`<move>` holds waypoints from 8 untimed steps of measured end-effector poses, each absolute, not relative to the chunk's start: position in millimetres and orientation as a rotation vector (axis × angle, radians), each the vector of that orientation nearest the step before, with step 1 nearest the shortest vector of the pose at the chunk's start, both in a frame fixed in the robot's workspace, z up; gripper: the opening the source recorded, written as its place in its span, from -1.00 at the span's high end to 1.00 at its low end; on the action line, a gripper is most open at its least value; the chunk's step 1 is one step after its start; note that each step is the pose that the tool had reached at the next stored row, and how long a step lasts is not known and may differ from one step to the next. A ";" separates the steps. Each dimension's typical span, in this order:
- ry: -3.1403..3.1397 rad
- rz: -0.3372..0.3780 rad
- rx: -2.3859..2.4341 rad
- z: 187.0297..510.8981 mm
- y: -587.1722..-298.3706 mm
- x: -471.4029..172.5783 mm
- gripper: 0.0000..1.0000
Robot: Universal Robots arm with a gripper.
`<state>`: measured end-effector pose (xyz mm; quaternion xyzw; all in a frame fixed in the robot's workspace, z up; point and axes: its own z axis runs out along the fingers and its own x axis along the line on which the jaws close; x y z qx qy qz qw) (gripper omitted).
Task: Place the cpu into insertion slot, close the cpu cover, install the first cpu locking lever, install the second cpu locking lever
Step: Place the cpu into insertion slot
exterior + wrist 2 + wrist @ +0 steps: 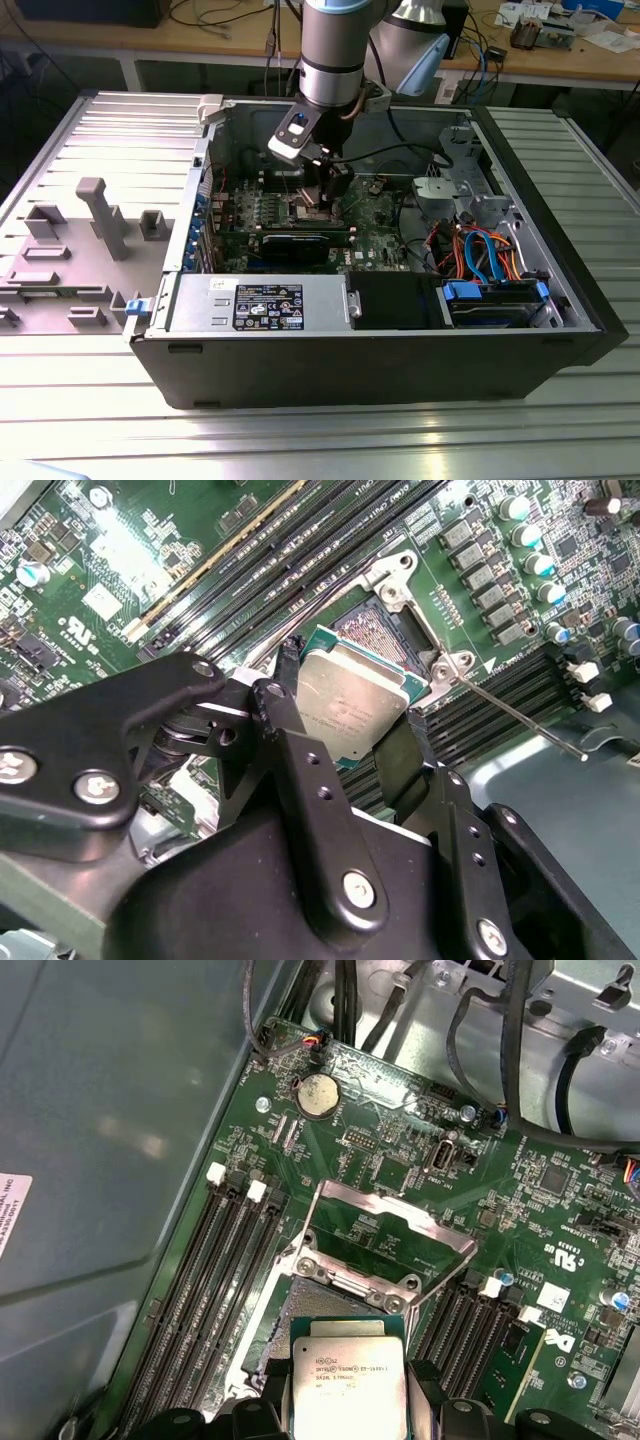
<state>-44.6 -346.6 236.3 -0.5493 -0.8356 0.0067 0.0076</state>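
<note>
Open computer case (350, 360) on a ribbed metal bench (300, 440). The gripper (347, 698) pinches the cpu (358, 718) by opposite edges, leaving its underside free, just above the insertion slot (375, 630). Behind the slot, the cpu cover (400, 1218) stands swung open, so the socket is accessible.

The cpu (348, 1385) carries a few lines of small etched print on its metal top (too fine to read). A black label (268, 305) sits on the grey power supply (190, 310), equally unreadable.
</note>
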 end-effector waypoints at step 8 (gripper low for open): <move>-2.600 0.021 -1.736 236.4 -346.6 -44.6 -0.09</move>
